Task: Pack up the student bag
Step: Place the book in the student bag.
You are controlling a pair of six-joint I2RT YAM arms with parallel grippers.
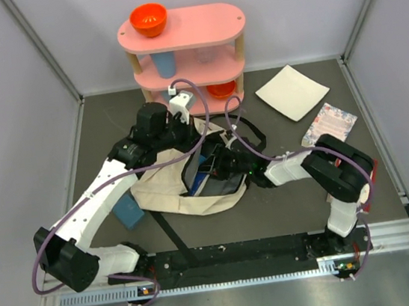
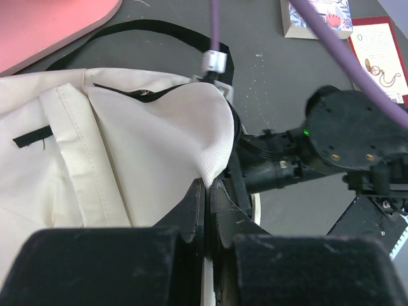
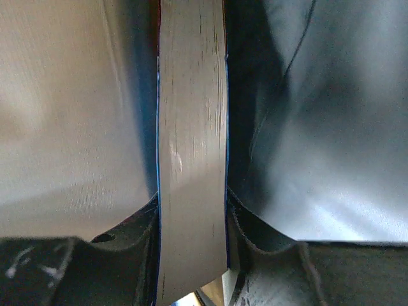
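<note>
The student bag (image 1: 165,187) lies slumped mid-desk (image 1: 287,206) between the arms. The left fingers (image 2: 189,220) pinch tight on its raised cream rim. The right fingers (image 3: 258,255), inside the bag, clasp a book (image 3: 191,159) by both covers.

One student bag (image 1: 156,186); two arms (image 1: 97,193) (image 1: 320,172); one shelf (image 1: 195,27); two orange bowls (image 1: 148,19) (image 1: 220,89).

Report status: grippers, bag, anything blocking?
Left gripper shut on student bag rim, mouth held open. Right gripper inside the bag, closed on book. Nothing seen blocking.
</note>
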